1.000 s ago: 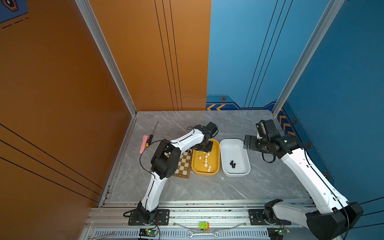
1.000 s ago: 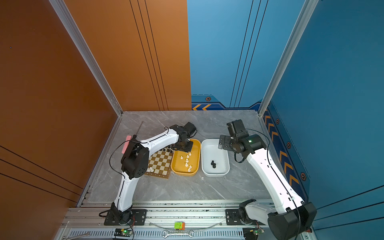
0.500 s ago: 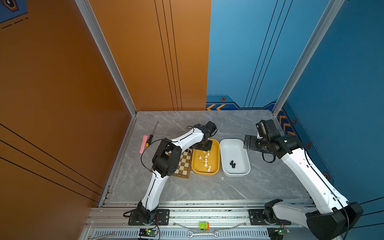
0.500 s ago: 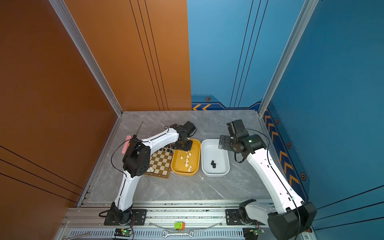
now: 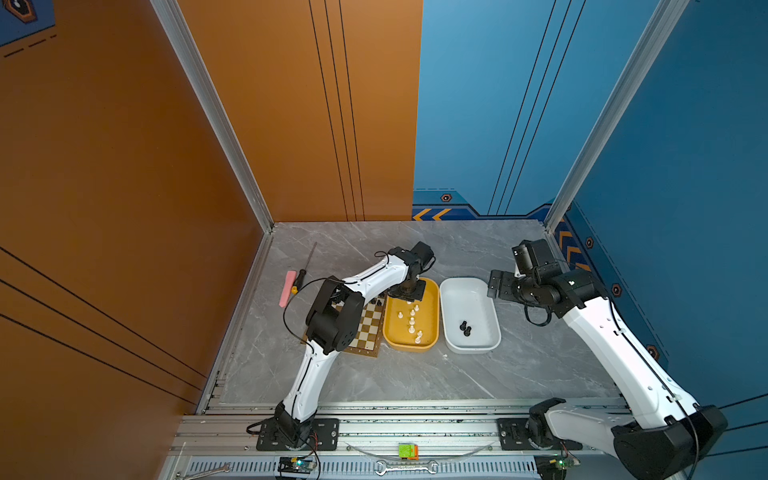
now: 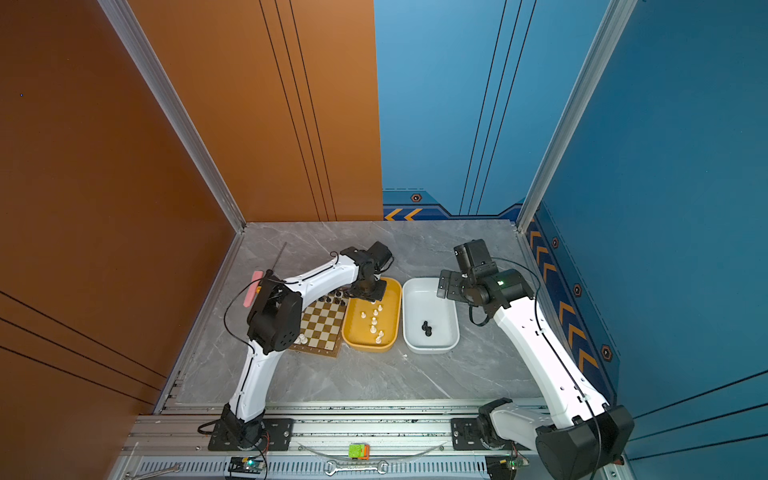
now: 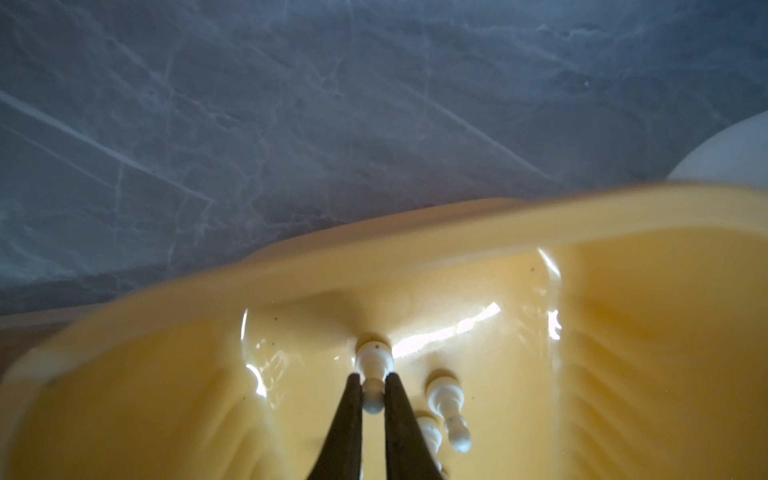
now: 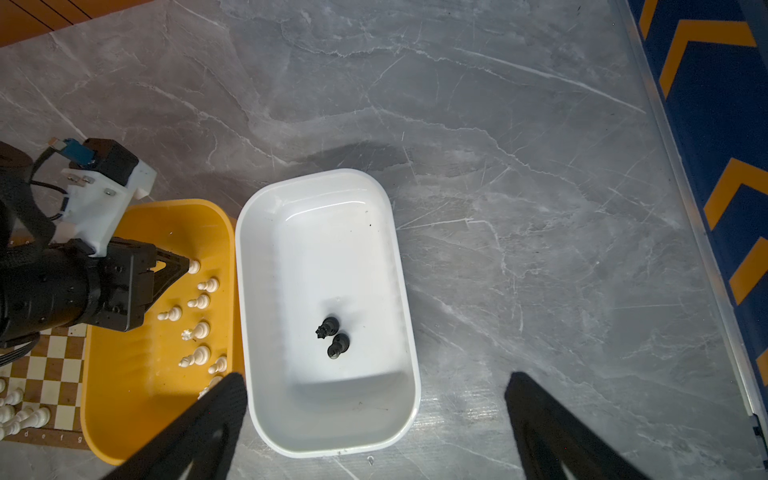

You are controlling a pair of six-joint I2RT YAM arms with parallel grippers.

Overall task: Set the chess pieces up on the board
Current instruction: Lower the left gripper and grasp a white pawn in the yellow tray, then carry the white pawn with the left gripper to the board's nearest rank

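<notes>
Showed the left gripper (image 7: 372,380) pinched on the neck of a cream-white pawn (image 7: 374,359) standing inside the yellow tub (image 7: 415,249), near its end wall farthest from the arm bases. Showed the right gripper (image 8: 374,378) spread wide and empty by the white tub (image 8: 332,249), just beside the yellow tub, with two black pieces (image 8: 330,326) inside. Placed the board (image 6: 324,324), partly set, just beside the yellow tub on the opposite side. Judged the step as pick-up of a white piece. Called next for a straight lift clear of the yellow tub's rim, then a carry to the board.
</notes>
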